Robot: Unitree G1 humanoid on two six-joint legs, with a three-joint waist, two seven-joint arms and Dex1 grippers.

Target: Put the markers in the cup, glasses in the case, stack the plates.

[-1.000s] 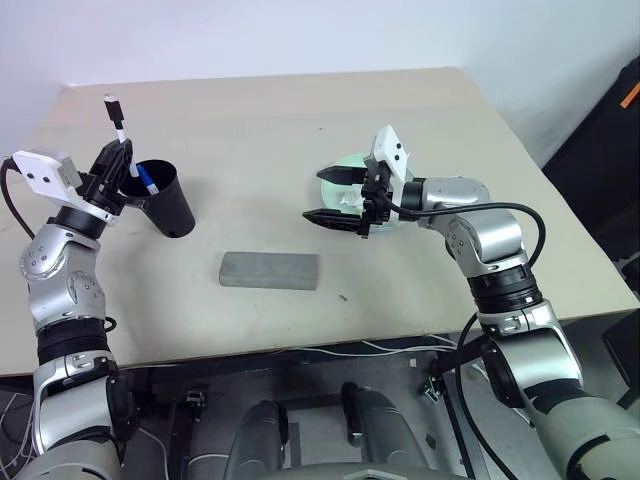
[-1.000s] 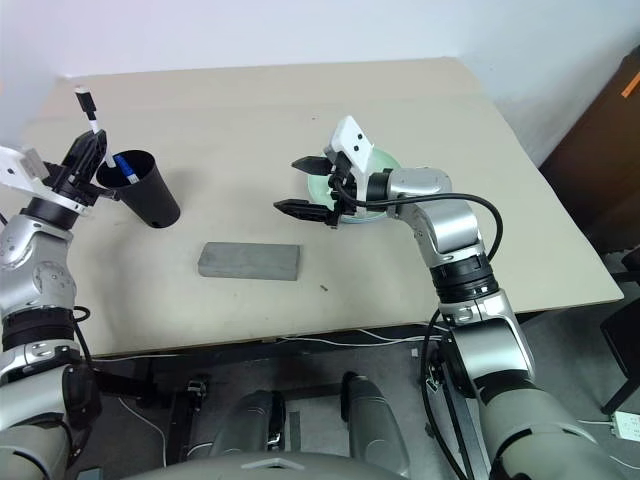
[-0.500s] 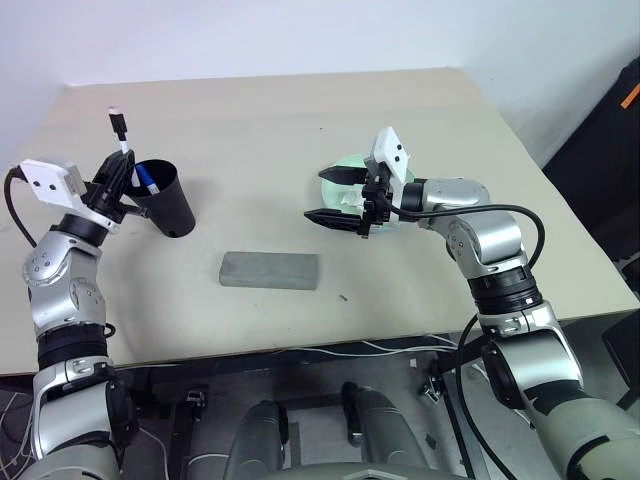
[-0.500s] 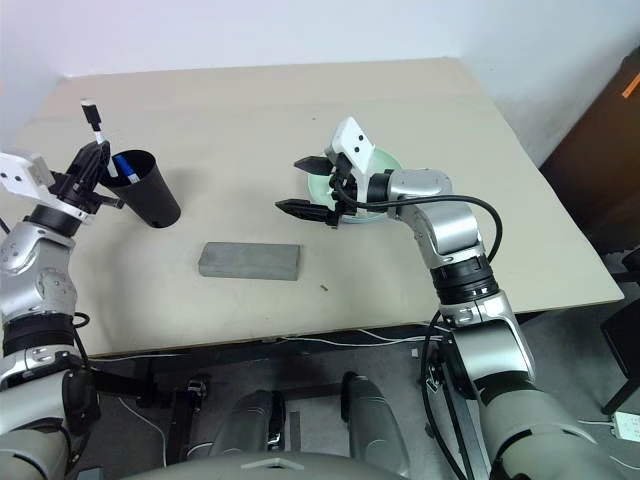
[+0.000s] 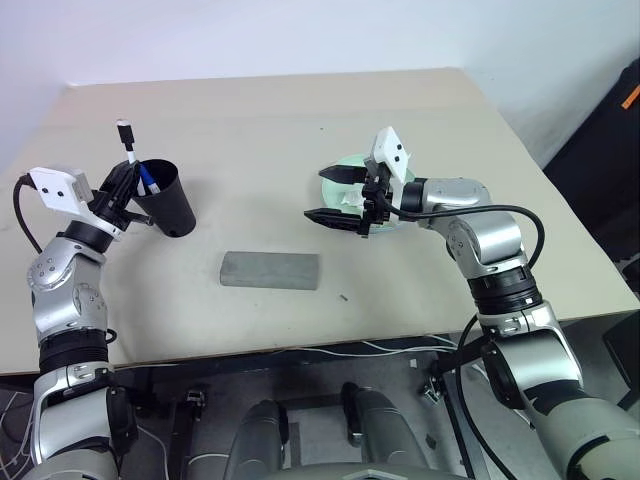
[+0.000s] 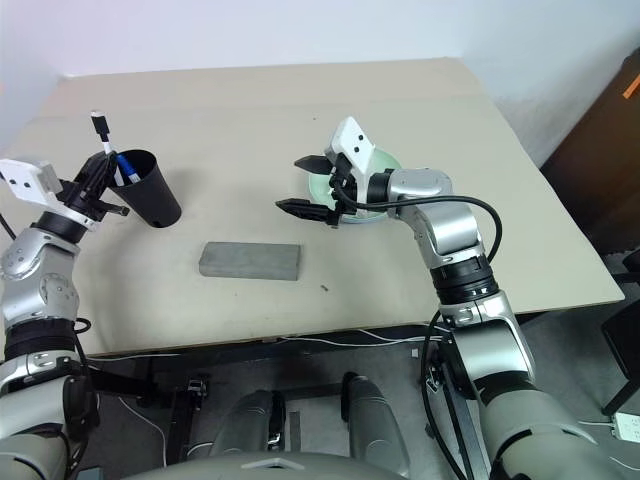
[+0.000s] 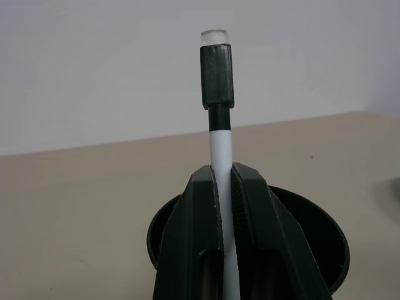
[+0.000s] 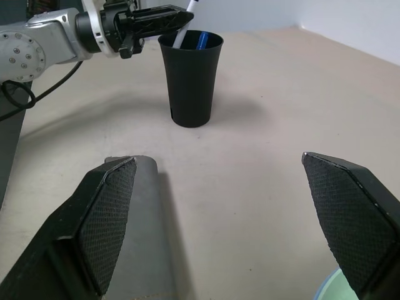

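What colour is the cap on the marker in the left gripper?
Black, clearest in the left wrist view.

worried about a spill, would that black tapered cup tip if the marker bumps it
Probably yes. The matte black tapered plastic cup stands on its narrower base with a wider rim, so it looks top-heavy. It holds only a blue-capped marker, so it is likely light. A sideways nudge near the rim might topple it.

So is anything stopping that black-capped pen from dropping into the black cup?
Nothing visible blocks it. The left end effector holds the black-capped marker upright, its lower end already at the cup mouth. The blue-capped marker leans inside, but open space remains beside it.
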